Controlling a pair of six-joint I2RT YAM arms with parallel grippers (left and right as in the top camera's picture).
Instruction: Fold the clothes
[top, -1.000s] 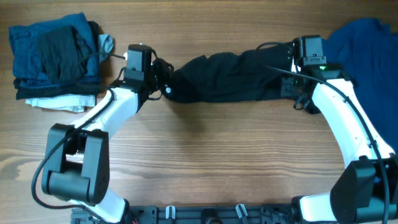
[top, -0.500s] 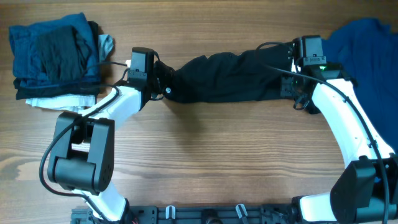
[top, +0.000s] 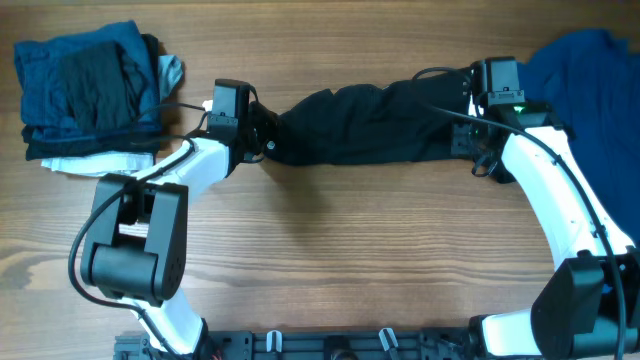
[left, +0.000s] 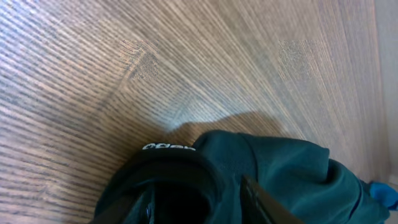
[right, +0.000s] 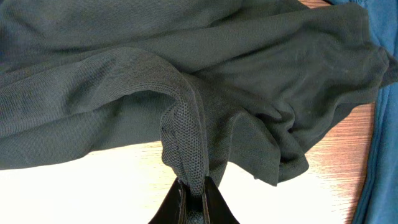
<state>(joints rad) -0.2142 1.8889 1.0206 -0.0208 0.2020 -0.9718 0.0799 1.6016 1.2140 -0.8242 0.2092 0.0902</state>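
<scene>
A black garment (top: 365, 122) lies bunched in a long roll across the far middle of the table. My left gripper (top: 263, 141) is at its left end. In the left wrist view its fingers (left: 193, 202) are apart, with the garment's rounded collar edge (left: 180, 165) lying between them. My right gripper (top: 468, 118) is at the garment's right end. In the right wrist view it (right: 194, 186) is shut on a raised fold of the garment (right: 180, 130), lifted a little off the table.
A stack of folded clothes (top: 85, 90), blue and black over white, sits at the far left corner. A loose blue garment (top: 590, 80) lies at the far right, just beside the right gripper, and its edge shows in the right wrist view (right: 380, 162).
My left gripper has come down lower at the left end of the black garment. The right arm and the garment have not moved.
</scene>
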